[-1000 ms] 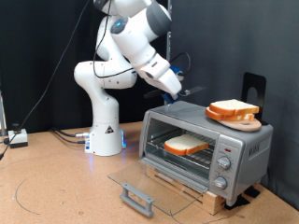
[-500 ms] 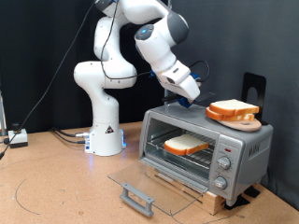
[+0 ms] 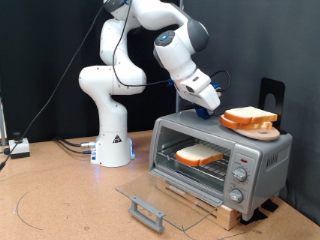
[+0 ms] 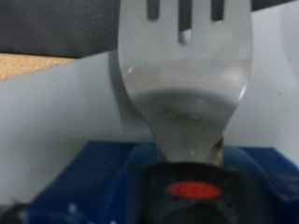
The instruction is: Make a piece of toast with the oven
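Observation:
The silver oven (image 3: pixel 262 160) stands at the exterior view's right with its glass door (image 3: pixel 150 195) dropped open. One piece of toast (image 3: pixel 200 155) lies on the wire rack inside. Two more slices lie stacked on a round wooden plate (image 3: pixel 262 129) on the oven's top. My gripper (image 3: pixel 208 102) hovers just above the oven's top, to the left of the plate. In the wrist view the gripper (image 4: pixel 192 182) is shut on the black handle of a metal fork (image 4: pixel 187 75), whose tines point away from the hand.
The oven rests on a wooden board (image 3: pixel 215 212) on the brown table. The open door's grey handle (image 3: pixel 146 212) juts towards the exterior view's bottom. The robot's white base (image 3: pixel 112 140) stands left of the oven. A black stand (image 3: pixel 272 95) rises behind the plate.
The gripper has moved to the exterior view's right and slightly down, from over the oven's left edge towards the plate with the bread. The oven and all three slices have not moved.

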You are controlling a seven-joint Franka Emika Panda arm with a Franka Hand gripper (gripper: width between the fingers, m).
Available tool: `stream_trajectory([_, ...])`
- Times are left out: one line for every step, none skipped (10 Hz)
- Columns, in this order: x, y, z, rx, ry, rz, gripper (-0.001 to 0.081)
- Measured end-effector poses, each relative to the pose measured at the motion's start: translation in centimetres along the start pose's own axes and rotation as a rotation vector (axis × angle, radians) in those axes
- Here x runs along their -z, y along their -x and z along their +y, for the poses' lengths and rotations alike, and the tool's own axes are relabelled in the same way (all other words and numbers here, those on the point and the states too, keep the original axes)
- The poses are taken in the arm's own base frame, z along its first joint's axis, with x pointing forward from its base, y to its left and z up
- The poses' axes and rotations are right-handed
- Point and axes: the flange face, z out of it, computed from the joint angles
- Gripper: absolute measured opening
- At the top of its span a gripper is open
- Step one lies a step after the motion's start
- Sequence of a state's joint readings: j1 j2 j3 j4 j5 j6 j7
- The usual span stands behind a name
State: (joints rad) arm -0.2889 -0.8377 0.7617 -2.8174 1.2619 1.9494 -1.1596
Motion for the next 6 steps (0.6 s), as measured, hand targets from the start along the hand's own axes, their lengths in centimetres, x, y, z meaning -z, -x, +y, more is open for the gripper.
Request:
stream_trajectory([0.0, 0.0, -0.1, 0.0, 0.0, 0.004, 0.0495])
stream_trajectory([0.1, -0.1, -0.1, 0.0, 0.002, 0.009, 0.067])
stream_trajectory([0.2, -0.2, -0.2, 0.001, 0.004, 0.016, 0.067])
stream_trajectory([0.3, -0.3, -0.3, 0.001, 0.005, 0.027, 0.078])
stream_trajectory([0.6, -0.5, -0.3, 0.001, 0.007, 0.041, 0.0801])
stream_trajectory([1.1, -0.7, -0.3, 0.002, 0.01, 0.058, 0.0801])
